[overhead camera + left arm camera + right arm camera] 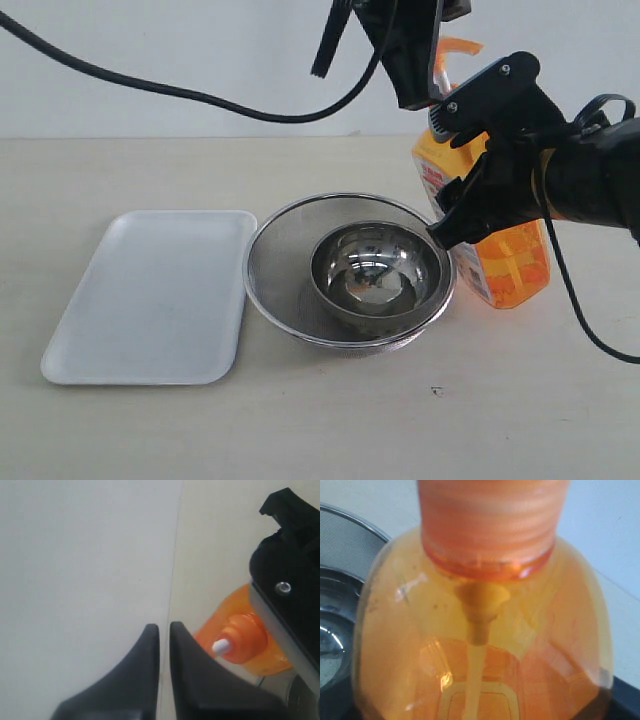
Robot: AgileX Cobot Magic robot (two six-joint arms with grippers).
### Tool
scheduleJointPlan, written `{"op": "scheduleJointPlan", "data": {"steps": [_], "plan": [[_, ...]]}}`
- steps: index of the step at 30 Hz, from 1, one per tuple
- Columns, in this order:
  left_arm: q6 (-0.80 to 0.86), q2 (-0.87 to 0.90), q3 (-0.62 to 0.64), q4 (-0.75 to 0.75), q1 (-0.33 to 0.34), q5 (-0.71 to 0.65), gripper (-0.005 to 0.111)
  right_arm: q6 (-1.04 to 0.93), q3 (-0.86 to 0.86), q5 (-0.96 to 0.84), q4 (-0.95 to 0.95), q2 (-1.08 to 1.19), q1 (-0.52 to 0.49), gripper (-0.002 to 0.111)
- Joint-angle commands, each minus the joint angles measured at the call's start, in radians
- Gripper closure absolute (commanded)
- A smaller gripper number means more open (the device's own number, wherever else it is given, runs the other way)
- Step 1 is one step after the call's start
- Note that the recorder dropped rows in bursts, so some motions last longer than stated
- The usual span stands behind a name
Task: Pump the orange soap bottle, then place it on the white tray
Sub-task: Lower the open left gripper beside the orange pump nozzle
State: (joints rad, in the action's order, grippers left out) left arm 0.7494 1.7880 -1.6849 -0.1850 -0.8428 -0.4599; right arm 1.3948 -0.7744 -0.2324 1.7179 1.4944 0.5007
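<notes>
Steel bowl (376, 275) inside round mesh strainer (280, 260) on beige table (330, 420)

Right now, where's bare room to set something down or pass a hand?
Free: the flat white plastic tray is bare, and so is the table in front of it and the round steel mesh strainer. Crowded: the strainer holds a steel bowl; right of it the tall orange soap bottle, right gripper and left gripper above it bunch together.

Cannot see most of the pump head on the orange soap bottle (515, 262) behind the left gripper (164, 630); the right gripper (440, 170) holds the bottle.
</notes>
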Motion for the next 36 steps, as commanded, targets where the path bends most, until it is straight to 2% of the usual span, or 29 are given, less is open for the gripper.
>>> {"op": "scheduleJointPlan", "data": {"steps": [1, 6, 10, 14, 21, 24, 27, 36], "plan": [[0.070, 0.006, -0.049, 0.020, -0.003, -0.004, 0.102, -0.007, -0.017, -0.008, 0.026, -0.016, -0.003, 0.108], [0.087, 0.047, -0.109, 0.036, -0.003, -0.027, 0.102, -0.007, -0.017, -0.006, 0.026, -0.016, -0.003, 0.108], [0.140, 0.095, -0.160, 0.060, -0.003, -0.134, 0.102, -0.007, -0.017, -0.006, 0.026, -0.016, -0.003, 0.108], [0.195, 0.103, -0.170, 0.111, -0.003, -0.156, 0.102, -0.009, -0.017, -0.006, 0.026, -0.016, -0.003, 0.108], [0.218, 0.103, -0.216, 0.122, -0.003, -0.279, 0.102, -0.009, -0.017, -0.006, 0.026, -0.016, -0.003, 0.108], [0.231, 0.103, -0.216, 0.122, -0.003, -0.251, 0.102, -0.009, -0.017, 0.000, 0.026, -0.016, -0.003, 0.108], [0.195, 0.103, -0.216, 0.122, -0.003, -0.160, 0.102, -0.009, -0.017, 0.000, 0.026, -0.016, -0.003, 0.108], [0.194, 0.119, -0.216, 0.125, -0.003, -0.208, 0.102, -0.009, -0.017, 0.000, 0.026, -0.016, -0.003, 0.108]]}}
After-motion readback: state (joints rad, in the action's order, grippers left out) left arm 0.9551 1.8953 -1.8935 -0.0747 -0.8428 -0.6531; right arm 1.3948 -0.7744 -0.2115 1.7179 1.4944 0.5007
